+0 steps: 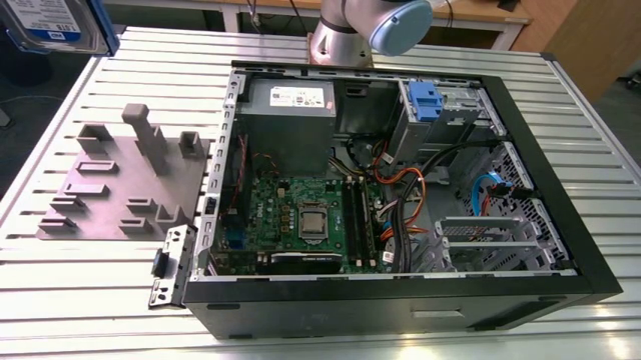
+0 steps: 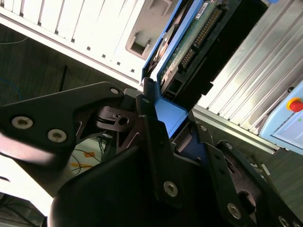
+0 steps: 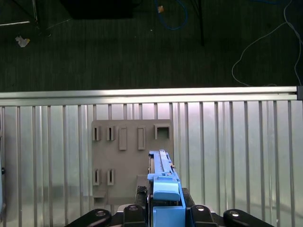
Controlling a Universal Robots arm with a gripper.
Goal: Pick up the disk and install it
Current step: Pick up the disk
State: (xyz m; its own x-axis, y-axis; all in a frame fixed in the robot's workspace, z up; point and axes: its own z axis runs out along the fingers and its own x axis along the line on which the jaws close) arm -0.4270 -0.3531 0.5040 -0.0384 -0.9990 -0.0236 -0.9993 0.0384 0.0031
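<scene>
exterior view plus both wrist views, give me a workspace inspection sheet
surface: slatted aluminium table carrying an open computer case and a grey fixture plate
job's things: disk held up at the exterior view's upper left, not in the case
clutter: nothing seen
grippers: gripper shut on the disk's blue side rail
cables: orange, blue and black wires inside the case; loose cable on the floor
surroundings: dark carpet floor; red button nearby

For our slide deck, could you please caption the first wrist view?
Pincer holds the disk edge-on over the grey fixture plate on the slatted table.
</scene>
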